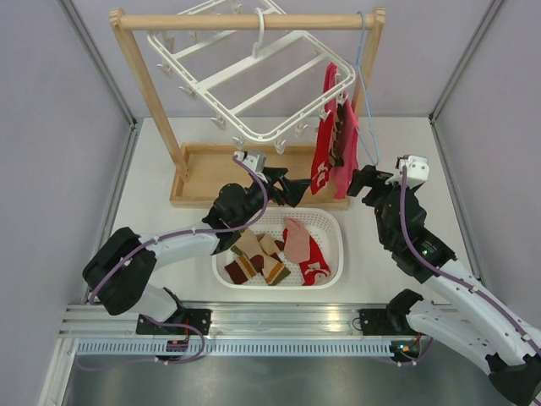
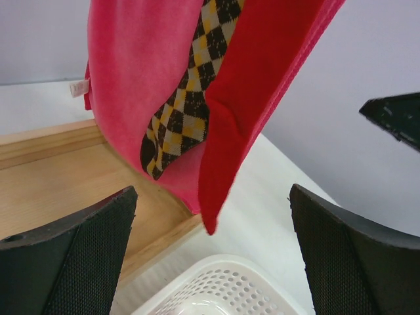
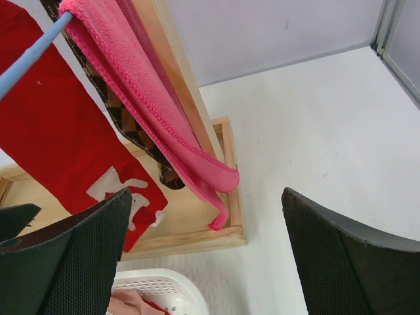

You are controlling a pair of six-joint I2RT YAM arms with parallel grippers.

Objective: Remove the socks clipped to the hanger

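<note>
The left gripper (image 1: 294, 188) and right gripper (image 1: 365, 181) both stand spread, holding nothing, flanking a red sock (image 1: 322, 159) and a diamond-patterned sock (image 2: 187, 105) that hang from the white hanger's (image 1: 254, 72) right corner. The pink cloth (image 2: 138, 65) carries a small white tag (image 2: 79, 87), possibly printed but too blurred to read.

A wooden rack (image 1: 150, 93) stood at the back of the white table (image 1: 406, 135), its flat tray base just behind a white perforated basket (image 1: 336, 245). From the rack's right end hung a thin light-blue wire hanger (image 3: 33, 54), with a large plain pink cloth (image 2: 131, 79) hanging beside it.
</note>
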